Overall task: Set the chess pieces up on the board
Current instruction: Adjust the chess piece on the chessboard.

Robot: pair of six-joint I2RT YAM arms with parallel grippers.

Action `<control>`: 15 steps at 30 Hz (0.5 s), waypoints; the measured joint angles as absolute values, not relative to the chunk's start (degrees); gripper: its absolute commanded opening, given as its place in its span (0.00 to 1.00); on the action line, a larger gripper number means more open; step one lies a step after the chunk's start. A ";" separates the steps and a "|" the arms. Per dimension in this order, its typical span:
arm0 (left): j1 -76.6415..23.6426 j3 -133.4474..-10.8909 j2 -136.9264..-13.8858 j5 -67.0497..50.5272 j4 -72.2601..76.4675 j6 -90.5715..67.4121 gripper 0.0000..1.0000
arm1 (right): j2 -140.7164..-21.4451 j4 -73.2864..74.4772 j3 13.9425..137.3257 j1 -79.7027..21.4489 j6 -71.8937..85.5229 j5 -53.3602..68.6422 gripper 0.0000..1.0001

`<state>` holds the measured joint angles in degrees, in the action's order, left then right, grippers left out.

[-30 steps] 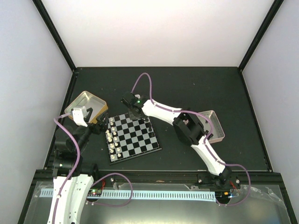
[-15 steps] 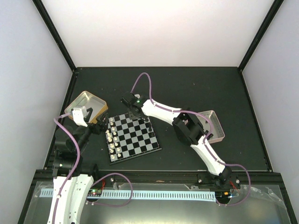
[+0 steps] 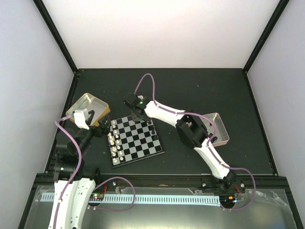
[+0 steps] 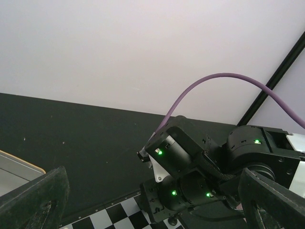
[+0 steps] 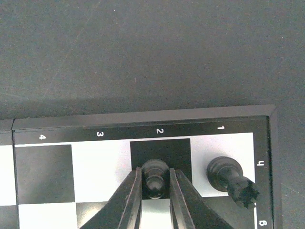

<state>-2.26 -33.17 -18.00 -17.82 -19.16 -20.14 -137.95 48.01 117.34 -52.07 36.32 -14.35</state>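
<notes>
Glossy and round-headed, the black pawn [image 5: 155, 177] stands over the dark square under the printed 2. It sits right between the fingers [image 5: 132, 198] of the right gripper [image 5: 155, 174], which press in on it from both sides. Its foot is hidden under its own head and the finger edges, so I cannot tell whether it rests on the square or is held just off it.

Just to the gripper's right, apart from the nearer finger, a black rook [image 5: 231, 180] stands on the pale corner square under the 1. That makes two black pieces in the wrist view. The board [image 5: 143, 120] is cut off there at the left and bottom edges. Only its far rim, with the numbers 4 to 1, shows whole.

From above, the right gripper hangs over the board's far edge, and its fingertips and the pawn are lost under the wrist. The cream-white pieces [image 3: 112, 138] stand in two lines along the board edge farthest from it, on the left gripper's side. There are about fourteen, but they are too small to count surely or tell by kind.

The left gripper [image 4: 152, 191] is spread wide. Only its two blunt tips show, at the bottom corners of its own view, and the right arm [image 4: 190, 162] with its purple cable [image 4: 214, 78] is seen through the gap.

Two tins lie on the black table [image 3: 200, 90]. A gold tin [image 3: 86, 102] sits just beyond the left gripper. A pink-rimmed tin [image 3: 220, 128] is partly covered by the right arm's elbow.
</notes>
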 measured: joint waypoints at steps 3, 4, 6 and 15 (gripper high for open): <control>-2.26 -33.17 -18.00 -17.82 -19.16 -20.14 0.99 | -137.95 48.05 117.34 -51.99 36.03 -14.06 0.28; -2.26 -33.17 -18.00 -17.82 -19.16 -20.14 0.99 | -137.95 48.03 117.34 -51.99 36.05 -14.00 0.30; -2.26 -33.17 -18.00 -17.82 -19.16 -20.14 0.99 | -137.91 48.01 117.34 -51.96 35.68 -13.72 0.33; -2.26 -33.17 -18.00 -17.82 -19.16 -20.14 0.99 | -130.28 47.81 117.05 -51.92 33.63 -11.14 0.37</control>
